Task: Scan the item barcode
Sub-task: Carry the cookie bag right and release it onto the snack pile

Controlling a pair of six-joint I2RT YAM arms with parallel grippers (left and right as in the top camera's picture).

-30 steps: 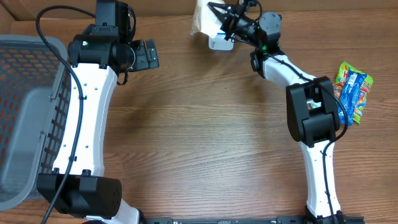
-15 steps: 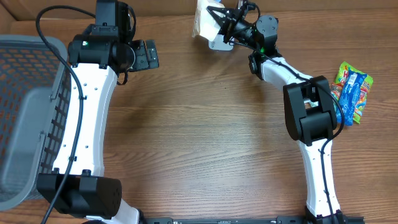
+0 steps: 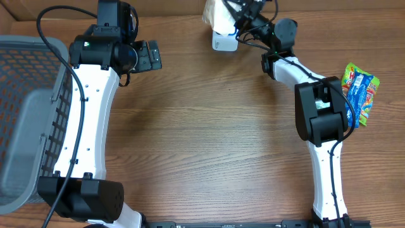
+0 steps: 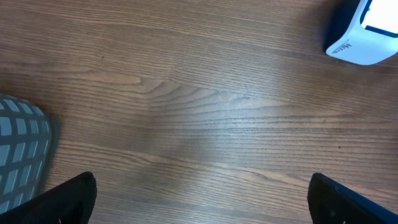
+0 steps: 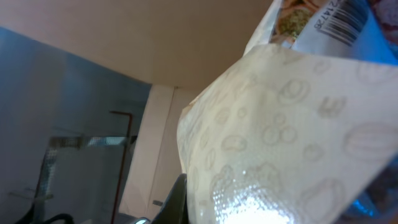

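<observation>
Presently, the right gripper (image 3: pixel 233 14), fingers pinched on the pale packet (image 3: pixel 212 11), holds it at the far table (image 3: pixel 202 139) edge, close by the white scanner (image 3: pixel 223 43); its barcode (image 5: pixel 341 22) shows in the wrist view's upper right. The left gripper (image 3: pixel 149 56) hangs idle, fingers spread. Judged progress: item lifted and presented, scan itself unconfirmed, since whether the code faces the scanner cannot be told.

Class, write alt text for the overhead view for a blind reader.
The right hand holds a cream packet beside a white scanner at the far edge of the table. The left hand is open and empty; a grey basket sits at left.
</observation>
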